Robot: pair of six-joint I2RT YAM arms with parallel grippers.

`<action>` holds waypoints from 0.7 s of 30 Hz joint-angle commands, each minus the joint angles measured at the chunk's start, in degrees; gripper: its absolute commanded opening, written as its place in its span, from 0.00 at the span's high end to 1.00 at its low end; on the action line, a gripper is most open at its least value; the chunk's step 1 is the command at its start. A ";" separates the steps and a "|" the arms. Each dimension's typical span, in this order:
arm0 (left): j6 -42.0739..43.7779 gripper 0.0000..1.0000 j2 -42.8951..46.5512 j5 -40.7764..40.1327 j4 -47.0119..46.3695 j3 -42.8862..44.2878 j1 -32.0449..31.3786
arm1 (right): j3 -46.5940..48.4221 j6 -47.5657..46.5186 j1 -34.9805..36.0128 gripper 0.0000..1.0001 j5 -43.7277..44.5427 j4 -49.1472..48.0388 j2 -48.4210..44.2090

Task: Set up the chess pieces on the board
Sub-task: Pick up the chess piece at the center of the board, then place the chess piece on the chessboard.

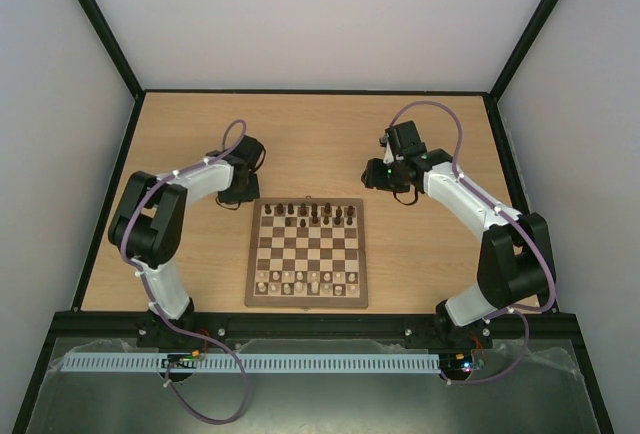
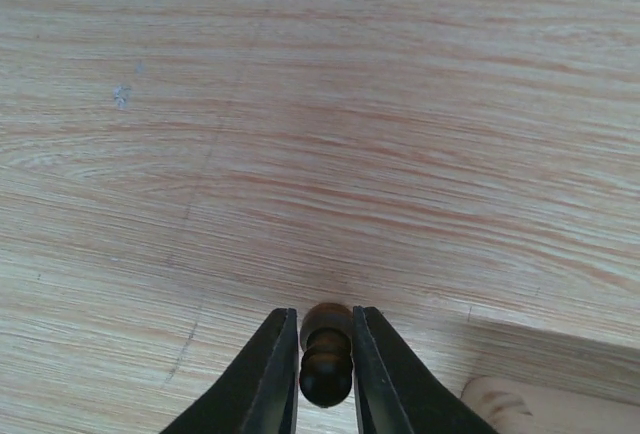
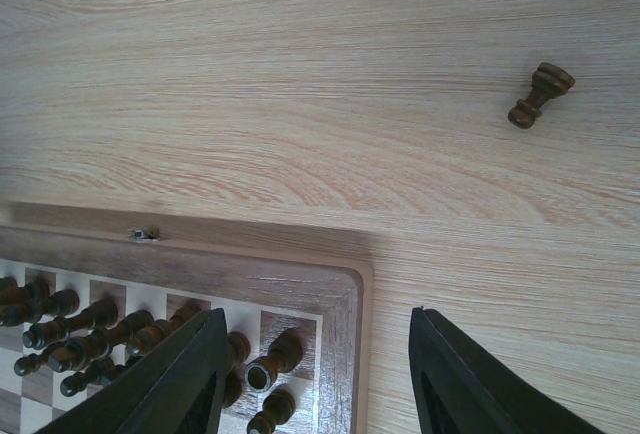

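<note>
I read the left jaws pinching a dark pawn point(image 2: 326, 359), apparently below its head: light, stiff, slick wood. The right jaws stood spread, empty; a loose chessman point(image 3: 540, 94) lay at one o'clock.

Board point(image 3: 300, 279) mostly out of view

Glossy dark wooden chess piece point(image 2: 326, 359)

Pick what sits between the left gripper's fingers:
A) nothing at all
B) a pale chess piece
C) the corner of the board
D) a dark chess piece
D: the left wrist view shows a dark chess piece pinched between the two black fingers of the left gripper.
</note>
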State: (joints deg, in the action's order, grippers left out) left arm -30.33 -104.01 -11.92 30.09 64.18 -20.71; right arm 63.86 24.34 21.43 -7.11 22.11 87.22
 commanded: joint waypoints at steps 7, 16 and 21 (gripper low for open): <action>0.62 0.98 1.90 0.60 0.77 -1.80 -0.52 | -0.89 -0.96 0.63 0.49 -0.34 0.49 0.55; -0.96 0.96 17.21 -0.46 9.64 -1.89 -8.32 | -0.84 -0.96 0.64 0.49 0.29 0.72 0.59; -3.48 0.95 24.24 -0.26 14.88 -2.79 -15.97 | -0.76 -0.96 0.63 0.49 0.69 0.81 0.61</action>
State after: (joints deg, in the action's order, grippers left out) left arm -31.35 -84.12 -12.05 38.06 62.28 -31.70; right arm 63.66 24.16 21.78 -7.01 21.93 87.22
